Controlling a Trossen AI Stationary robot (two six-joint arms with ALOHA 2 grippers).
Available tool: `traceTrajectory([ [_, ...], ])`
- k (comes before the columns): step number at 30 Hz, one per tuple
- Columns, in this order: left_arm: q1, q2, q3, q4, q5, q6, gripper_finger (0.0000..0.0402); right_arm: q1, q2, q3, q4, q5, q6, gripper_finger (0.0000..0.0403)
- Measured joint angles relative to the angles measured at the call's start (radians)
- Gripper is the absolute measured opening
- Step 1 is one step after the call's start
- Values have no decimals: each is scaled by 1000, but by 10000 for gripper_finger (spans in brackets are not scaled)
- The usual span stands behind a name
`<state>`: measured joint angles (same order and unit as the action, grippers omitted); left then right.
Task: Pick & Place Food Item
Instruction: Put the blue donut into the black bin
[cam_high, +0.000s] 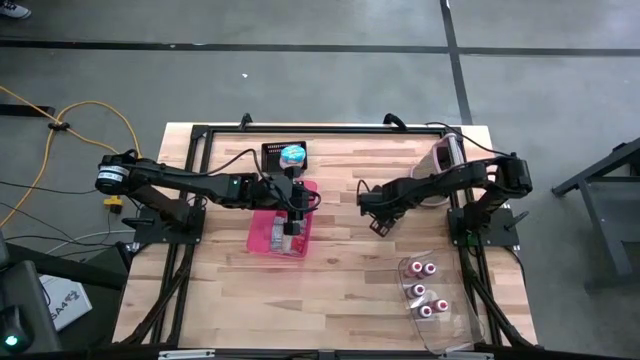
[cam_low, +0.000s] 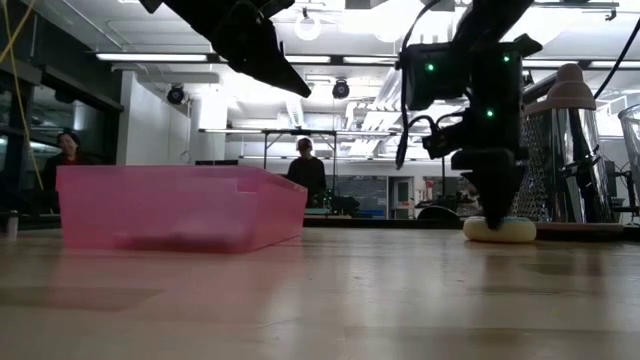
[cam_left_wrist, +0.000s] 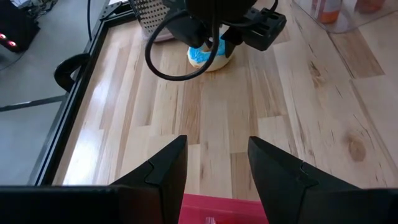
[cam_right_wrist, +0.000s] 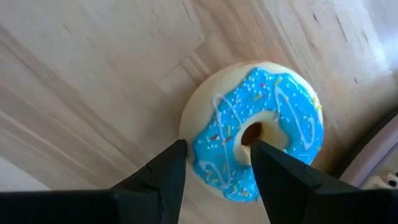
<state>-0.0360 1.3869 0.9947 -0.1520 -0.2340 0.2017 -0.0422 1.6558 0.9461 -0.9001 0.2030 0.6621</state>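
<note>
The wooden table (cam_high: 330, 260) is filling the overhead shot, both dark arms reaching in over it. On the left side the pink bin (cam_high: 280, 232) is sitting on the boards, and the left gripper (cam_high: 290, 222) is hanging above it, its two fingers (cam_left_wrist: 165, 171) standing apart with nothing between them. Down by the near right corner a clear tray (cam_high: 440, 310) is lying flat, holding several small round red-and-white items (cam_high: 424, 290). Up at the far edge a black container (cam_high: 285, 155) is showing something pale blue inside. A metal grater (cam_low: 572, 150) is standing upright at the table's far right.

Now the action: the right gripper (cam_right_wrist: 214, 158) is pointing steeply down over the blue-frosted donut (cam_right_wrist: 261, 134), which is resting on the bare wood to the right of the bin and just beside the grater. Its fingers are spread, one tip just over the donut's rim, the other close beside the centre hole, not clamped on it; I cannot tell whether they are touching the frosting. White drizzle and sprinkles are showing across the blue icing. From table level the donut (cam_low: 500, 229) is sitting flat directly beneath the gripper.

In the room behind, two people are standing. Printed letters are showing on a white box off the table's near left corner
</note>
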Motion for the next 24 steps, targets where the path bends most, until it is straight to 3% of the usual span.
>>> traceTrajectory([
  [16, 0, 0, 0, 0, -1, 1, 161, 0, 0, -42, 79, -45, -37, 166],
  [24, 0, 0, 0, 0, -1, 1, 161, 0, 0, -42, 77, -45, -64, 121],
])
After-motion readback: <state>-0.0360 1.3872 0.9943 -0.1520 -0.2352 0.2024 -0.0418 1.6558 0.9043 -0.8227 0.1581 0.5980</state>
